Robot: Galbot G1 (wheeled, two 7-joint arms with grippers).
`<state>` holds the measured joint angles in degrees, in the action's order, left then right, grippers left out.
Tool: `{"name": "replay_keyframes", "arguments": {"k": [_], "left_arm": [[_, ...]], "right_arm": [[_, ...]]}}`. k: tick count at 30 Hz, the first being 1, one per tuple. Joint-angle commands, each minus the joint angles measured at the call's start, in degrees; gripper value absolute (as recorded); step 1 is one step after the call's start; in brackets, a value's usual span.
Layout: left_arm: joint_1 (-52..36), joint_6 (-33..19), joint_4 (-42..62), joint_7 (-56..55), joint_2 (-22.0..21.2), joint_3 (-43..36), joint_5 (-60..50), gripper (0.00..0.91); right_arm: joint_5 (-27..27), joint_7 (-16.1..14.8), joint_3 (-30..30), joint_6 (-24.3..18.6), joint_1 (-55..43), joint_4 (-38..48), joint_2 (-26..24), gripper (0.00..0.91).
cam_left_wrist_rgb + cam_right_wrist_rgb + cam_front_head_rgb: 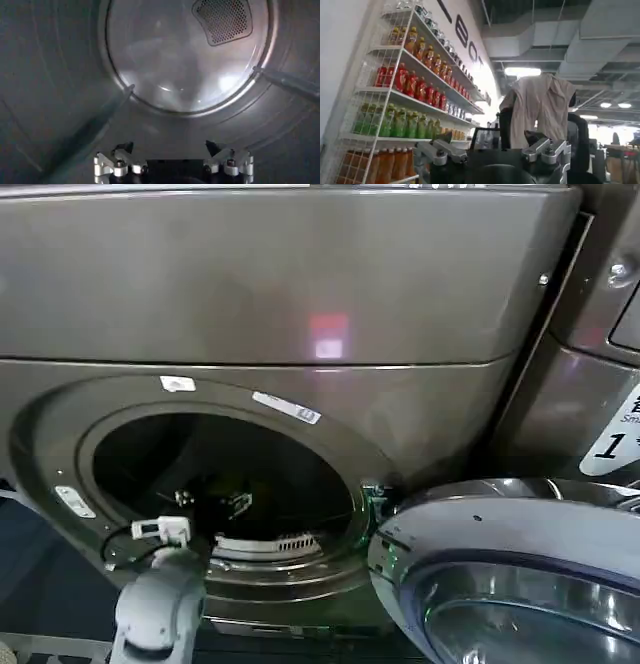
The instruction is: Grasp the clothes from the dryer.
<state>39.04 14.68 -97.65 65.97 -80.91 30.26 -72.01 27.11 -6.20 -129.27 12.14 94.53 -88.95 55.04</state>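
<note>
Dark bronze-grey panels fill the background as the left arm reaches through the round port of the dryer (270, 304), its door (520, 574) swung open to the robot's right. The left gripper (172, 150) sits inside the steel drum (60, 90) with its fingers (122, 148) spread apart and nothing between them, facing the drum's back wall (185, 55) and its perforated vent (222, 19). The clothes, a small yellow-green piece, cannot be made out for certain: the drum interior seen from the head is too dark, and the wrist camera finds only bare metal ahead.

By this evidence the reach into the drum is the step in hand, with the grasp not yet made. The next move likely calls for tilting down toward the drum floor to find the fabric before closing.

Room is fair: the port's rim (330, 439) rings the forearm with space around it, though two raised drum baffles (85, 137) flank the gripper. The right gripper (495, 155) is raised away from the machine, empty, toward shelves of bottled drinks (405, 85); its fingers appear parted.
</note>
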Motion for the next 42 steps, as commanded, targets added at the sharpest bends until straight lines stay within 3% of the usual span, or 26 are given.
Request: {"name": "replay_keyframes", "arguments": {"k": [1, 9, 15, 34, 42], "left_arm": [[-9.98, -32.84, 11.25, 11.38, 1.61, -6.26, -12.45, 0.907], [-12.83, -30.74, 17.49, 11.36, 6.43, -12.49, -10.73, 0.907], [-12.44, -22.36, 19.44, 11.26, 8.62, -15.02, -5.55, 0.907], [-7.55, -22.36, 21.72, 11.36, 13.47, -17.43, 0.4, 0.907], [-7.52, -19.85, 24.56, 11.29, 13.92, -18.0, 6.25, 0.907]], "right_arm": [[-0.1, -0.12, 0.34, -0.17, 0.04, -0.07, 0.43, 0.907], [-0.33, -0.52, -0.33, -0.69, 0.93, 1.28, -1.01, 0.907], [-1.2, -0.83, -0.01, -1.02, 0.82, 1.93, -1.42, 0.907], [-1.48, -0.9, 0.78, -0.95, 0.38, 1.35, -1.58, 0.907], [-1.52, -0.88, 1.19, -0.84, 0.08, 0.96, -1.83, 0.907]]}}
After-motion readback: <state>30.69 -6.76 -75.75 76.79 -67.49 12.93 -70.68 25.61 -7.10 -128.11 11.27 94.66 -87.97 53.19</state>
